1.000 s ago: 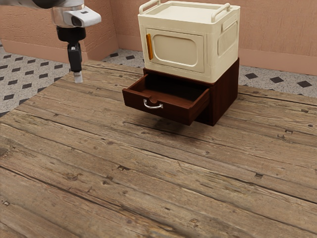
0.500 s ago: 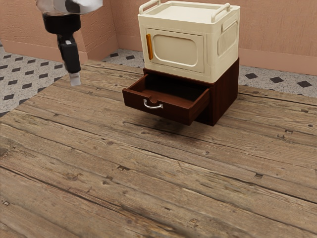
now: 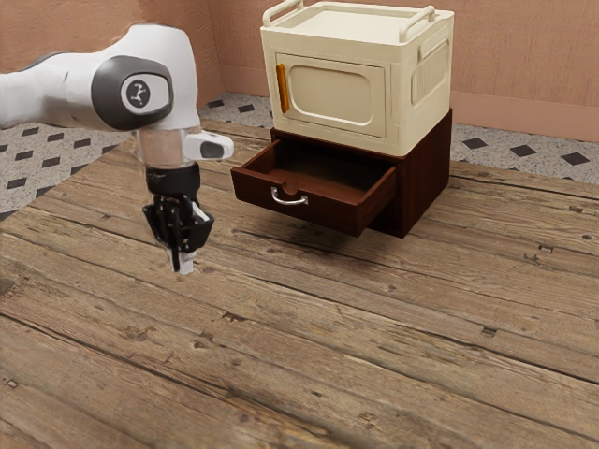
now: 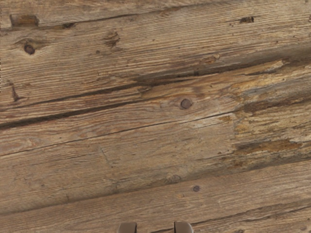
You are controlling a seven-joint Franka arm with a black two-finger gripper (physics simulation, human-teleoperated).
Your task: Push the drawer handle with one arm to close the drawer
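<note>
My gripper point(image 3: 182, 263) points down over the table at the exterior view's left, in front of and to the left of the drawer point(image 3: 323, 208), touching nothing. In the wrist view the two tips of the gripper point(image 4: 155, 228) stand apart at the lower edge, with bare wood between them. The dark brown drawer is pulled out of its cabinet point(image 3: 426, 178), its inside visible. A silver curved handle point(image 3: 289, 197) sits on its front panel, some distance from the fingers.
A cream box point(image 3: 342, 84) with an orange-handled door and top rails stands on the cabinet. Around the cabinet spreads the wooden plank table point(image 3: 374, 327). Pink walls and a patterned floor lie behind.
My gripper has come from the table's far-left edge toward the exterior camera and somewhat to that view's right, turning on the way. The drawer has not moved.
</note>
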